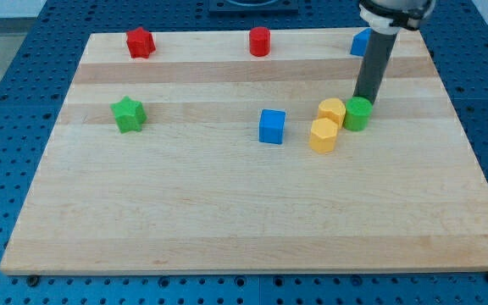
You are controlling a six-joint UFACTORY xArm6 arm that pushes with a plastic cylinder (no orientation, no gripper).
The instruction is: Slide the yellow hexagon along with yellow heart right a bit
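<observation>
Blocking the yellow blocks' (327, 124) right side, green cylinder (357, 113) touches my tip (364, 100).

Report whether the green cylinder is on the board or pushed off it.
On the board. The green cylinder stands upright on the wooden board, touching a yellow block, with my tip just behind it.

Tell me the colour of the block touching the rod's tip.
Green, seen in the camera view.

bright, even overhead light | soft short shadows under blocks | sharp focus | no glare
</observation>
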